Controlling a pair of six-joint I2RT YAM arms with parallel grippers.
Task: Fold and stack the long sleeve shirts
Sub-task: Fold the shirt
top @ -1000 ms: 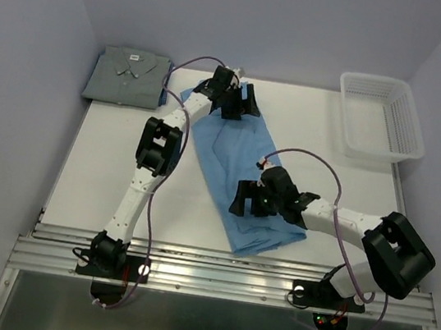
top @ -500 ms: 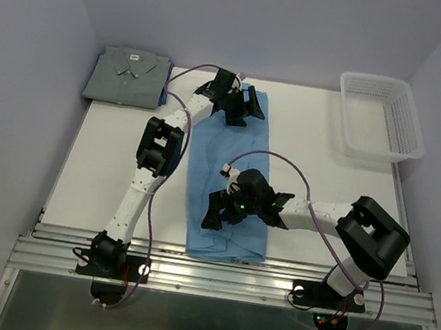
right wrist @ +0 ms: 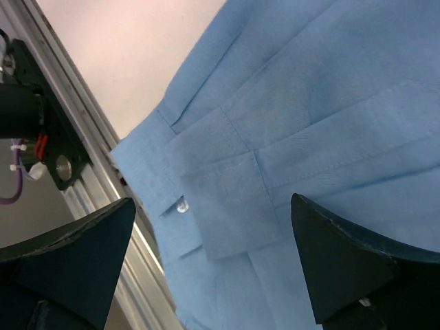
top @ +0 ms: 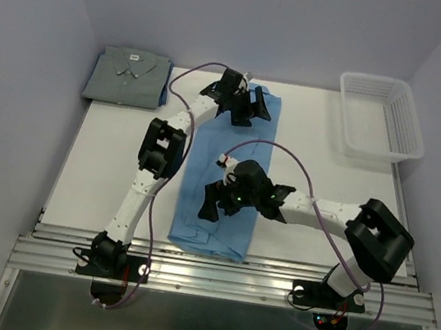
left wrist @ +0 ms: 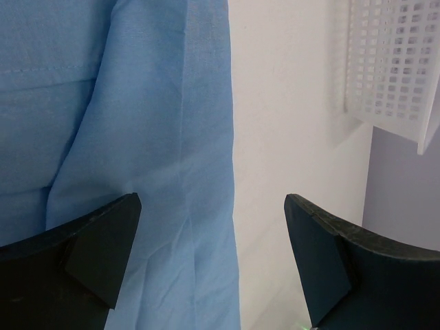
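The light blue shirt [top: 220, 177] was seen laid out as a long, narrow strip down the middle of the bench [top: 95, 171], its far end near the back edge and its near end reaching the metal rail [top: 271, 274] at the front. Over that far end the left gripper [top: 256, 109] was held, jaws spread wide and nothing gripped, with the shirt's right edge running beneath the gap. Lower down, the right gripper [top: 214, 206] was poised above the near part of the cloth, jaws likewise wide and empty, and a small cuff button [right wrist: 181, 205] was picked out below. The grey shirt [top: 127, 76] was found folded in the far left corner, and a white mesh basket [top: 381, 118] in the far right.
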